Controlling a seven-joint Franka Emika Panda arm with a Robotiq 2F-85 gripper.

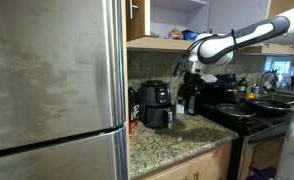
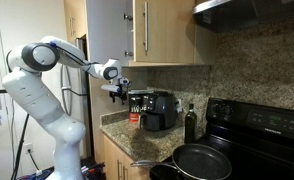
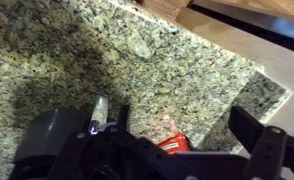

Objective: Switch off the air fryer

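The air fryer is a squat black rounded appliance on the granite counter next to the fridge. Its drawer handle faces forward, and it shows in both exterior views. My gripper hangs in the air above and beside the fryer, apart from it, and also shows in an exterior view. In the wrist view the gripper has its fingers wide apart with nothing between them, over speckled granite. A dark grey rounded shape sits at the lower left of the wrist view; I cannot tell what it is.
A red package stands beside the fryer and shows in the wrist view. A dark bottle stands between the fryer and the black stove. A frying pan sits in front. The steel fridge and wooden cabinets hem in the counter.
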